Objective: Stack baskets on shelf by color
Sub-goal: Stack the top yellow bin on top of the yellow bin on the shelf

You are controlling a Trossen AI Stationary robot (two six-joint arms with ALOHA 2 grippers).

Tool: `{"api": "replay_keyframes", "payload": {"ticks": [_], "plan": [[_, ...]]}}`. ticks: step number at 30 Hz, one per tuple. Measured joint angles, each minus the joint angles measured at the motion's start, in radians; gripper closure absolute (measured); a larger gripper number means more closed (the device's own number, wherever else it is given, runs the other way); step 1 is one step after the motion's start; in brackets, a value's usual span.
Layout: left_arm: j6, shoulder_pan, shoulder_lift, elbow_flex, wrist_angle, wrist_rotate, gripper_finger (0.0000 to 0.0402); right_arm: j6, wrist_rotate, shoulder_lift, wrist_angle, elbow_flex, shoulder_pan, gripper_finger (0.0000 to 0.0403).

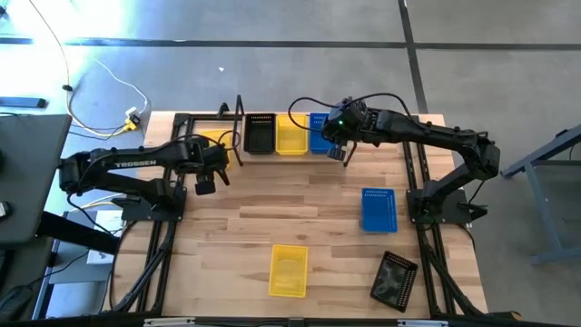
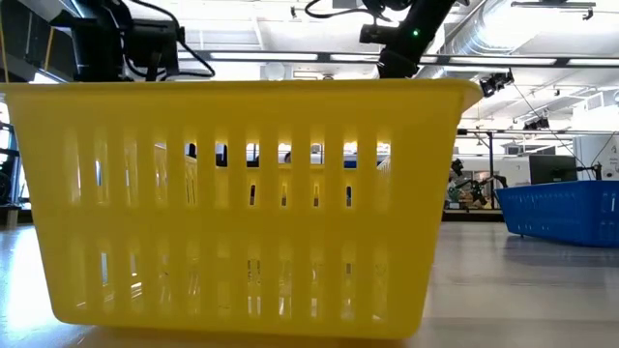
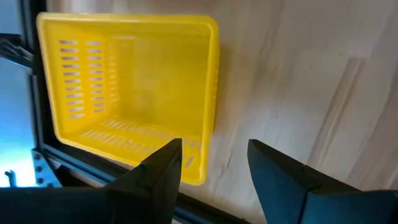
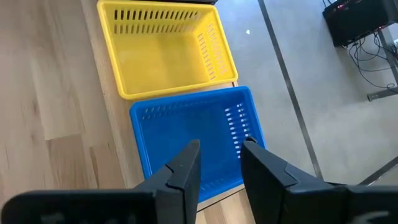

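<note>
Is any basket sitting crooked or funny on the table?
Yes. The black basket near the table's front right corner sits turned at an angle, while the blue basket and the yellow basket near it lie square with the table edges. Nothing looks spilled or broken.

In the low view, the near yellow basket blocks most of the table behind it. The blue basket at 3 o'clock is cropped by the frame edge.

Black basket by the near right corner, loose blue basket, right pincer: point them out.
black basket (image 1: 394,279), high view, on its floor.
loose blue basket (image 1: 379,210), high view, middle of its floor.
right pincer (image 4: 219,163), right wrist view, midway between its fingertips.
</note>
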Motion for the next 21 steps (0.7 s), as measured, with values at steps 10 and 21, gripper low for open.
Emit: {"api": "replay_keyframes", "payload": {"ticks": [10, 21], "plan": [[0.035, 0.010, 0.107, -0.029, 0.066, -0.048, 0.0229, 0.000, 0.000, 0.000, 0.000, 0.000, 0.000, 0.0302], [0.060, 0.073, 0.219, -0.029, 0.104, -0.017, 0.0233, 0.000, 0.000, 0.000, 0.000, 0.000, 0.000, 0.0302]]}}
